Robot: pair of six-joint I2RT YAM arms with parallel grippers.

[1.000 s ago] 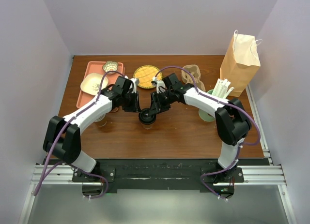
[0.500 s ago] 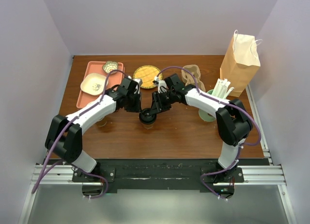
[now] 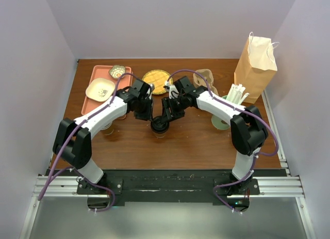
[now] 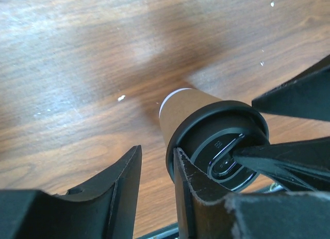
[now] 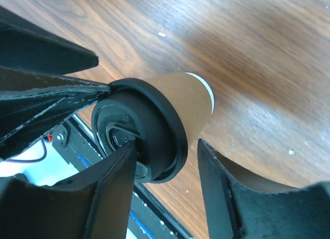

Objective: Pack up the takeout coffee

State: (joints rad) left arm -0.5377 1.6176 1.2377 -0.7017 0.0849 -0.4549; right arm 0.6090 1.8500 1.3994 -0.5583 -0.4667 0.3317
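takeout coffee (image 5: 180, 102) between right jaws, beside left jaws

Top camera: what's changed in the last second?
The left arm barely moved, keeping the left gripper beside the takeout coffee lid. The right gripper stayed straddling the cup, which stands about where it was. The tray and paper bag are unchanged.

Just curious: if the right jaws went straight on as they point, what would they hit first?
Likely the black lid of the cup, just ahead between them; depth is hard to judge.
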